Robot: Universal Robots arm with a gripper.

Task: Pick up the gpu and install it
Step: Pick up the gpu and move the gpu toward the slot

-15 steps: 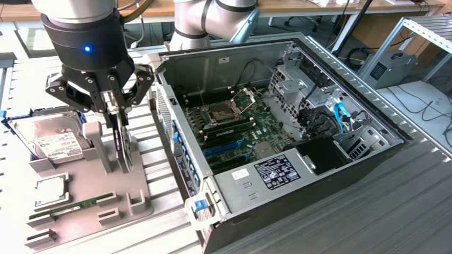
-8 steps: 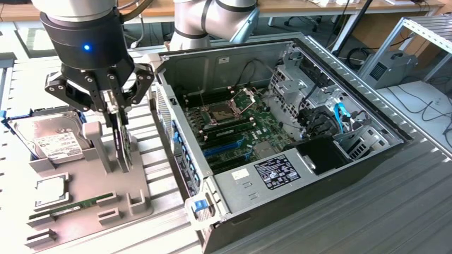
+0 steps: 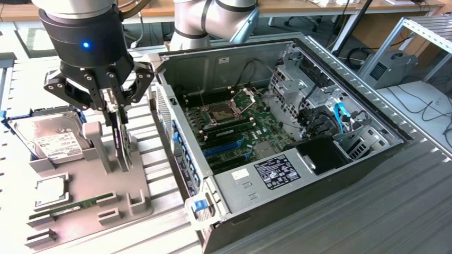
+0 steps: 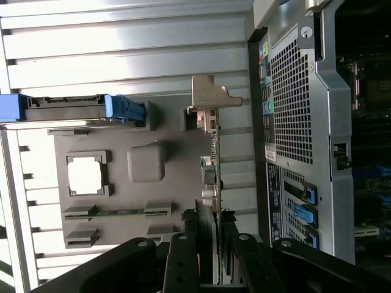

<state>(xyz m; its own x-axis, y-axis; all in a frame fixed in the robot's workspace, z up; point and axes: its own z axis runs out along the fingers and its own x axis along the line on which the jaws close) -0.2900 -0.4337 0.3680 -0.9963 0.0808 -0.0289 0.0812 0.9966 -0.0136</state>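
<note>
- Exterior view: the gripper [image 3: 116, 120] hangs with its fingers pointing down over the grey holder [image 3: 92, 182].
- The gpu [image 3: 124, 148] stands on its edge in a slot of this holder, directly under the gripper. Its upper edge sits between the two fingers.
- The jaws are partly closed, with one finger on each face of the card. They seem to press on it, but the contact itself is hard to see from here.
- The lower edge of the gpu is inside the holder slot and is not lifted out.
- A hard drive [image 3: 50, 140] lies near the gripper on the exterior view's left, and a memory stick [image 3: 74, 203] lies further down the holder.
- The open computer case [image 3: 180, 148] stands just beside the gripper on the exterior view's right, with its motherboard [image 3: 240, 127] exposed.
- Wrist view: the gripper [image 4: 215, 221] has its black fingers [image 4: 183, 262] on both sides of the gpu [image 4: 212, 152], which is seen edge-on and runs straight away from the fingers.
- The silver bracket [image 4: 209, 94] is at the end of the card far from the gripper.
- The holder [image 4: 168, 183] lies under the card, and the hard drive [image 4: 73, 110] is well to one side.
- The rear wall of the computer case [image 4: 293, 110] is close on the other side of the fingers.
</note>
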